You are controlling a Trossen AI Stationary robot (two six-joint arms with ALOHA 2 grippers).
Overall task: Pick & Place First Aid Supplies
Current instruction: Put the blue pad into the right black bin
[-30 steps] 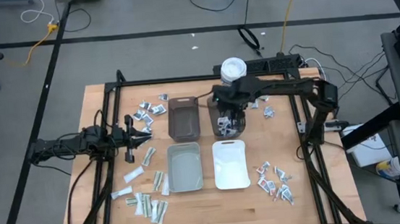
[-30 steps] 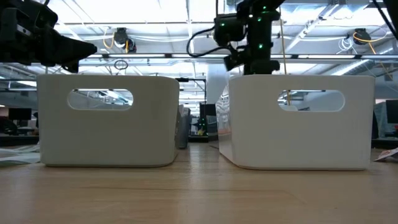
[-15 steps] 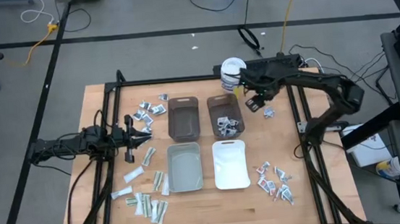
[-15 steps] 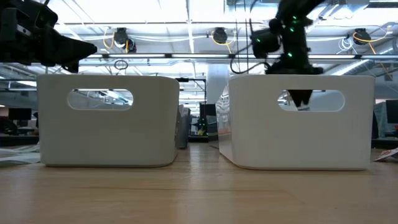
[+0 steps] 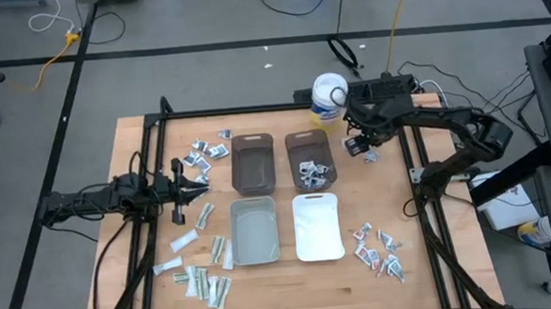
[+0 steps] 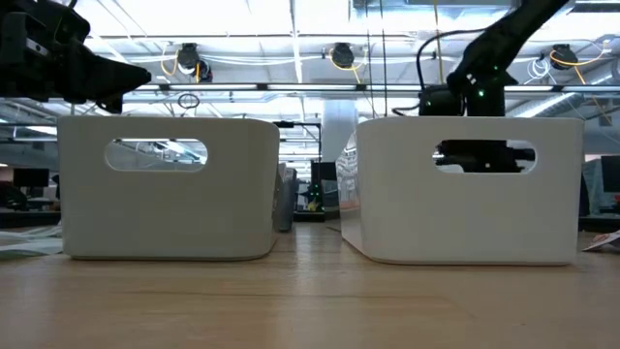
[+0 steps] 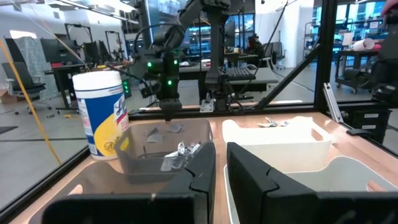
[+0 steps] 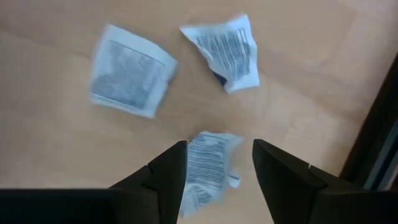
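Crinkled foil packets [image 8: 211,167] lie on our wooden table [image 8: 62,143]; our right gripper [image 8: 217,165] spread, our left gripper [image 7: 221,180] nearly together.

We see bare wood around three loose packets [image 8: 211,165]; tub [image 5: 330,94] and brown bin [image 5: 310,159] crowd the left, frame rail [image 5: 408,158] the right.
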